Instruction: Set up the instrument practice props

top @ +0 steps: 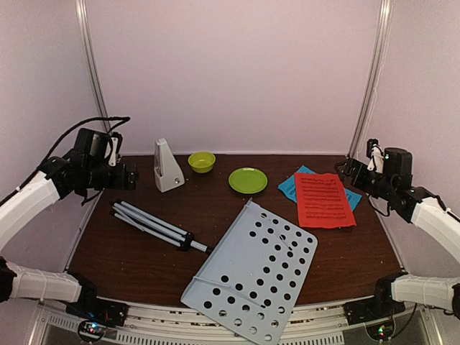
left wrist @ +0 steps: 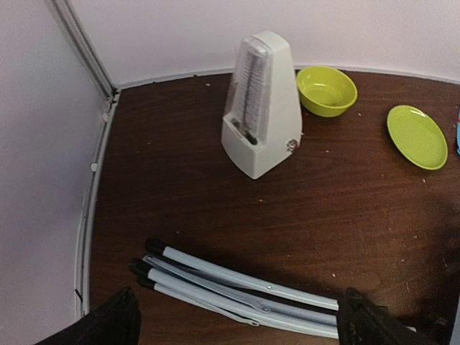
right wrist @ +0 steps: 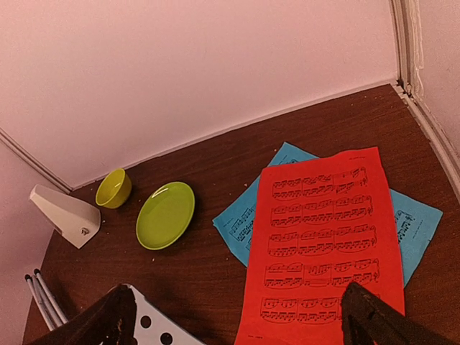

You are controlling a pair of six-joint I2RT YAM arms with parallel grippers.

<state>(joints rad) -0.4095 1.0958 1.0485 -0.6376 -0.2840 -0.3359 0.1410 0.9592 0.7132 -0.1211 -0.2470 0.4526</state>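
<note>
Hovering over the left rear of the table (top: 108,251), my left gripper (top: 126,172) has its fingers spread wide with nothing between them. It looks down on the folded tripod (left wrist: 237,287), which lies flat beneath it, near the upright metronome (left wrist: 260,104). My right gripper (top: 350,169) hangs just as spread and empty above the red sheet (right wrist: 323,237), which lies across the blue sheet (right wrist: 241,223) at the right rear. The perforated desk (top: 251,269) lies flat at the near middle, apart from the tripod, its near corner past the table's front edge. I judge nothing is assembled yet. Each arm waits over its own side's prop, so the tripod looks like my left's first grasp.
</note>
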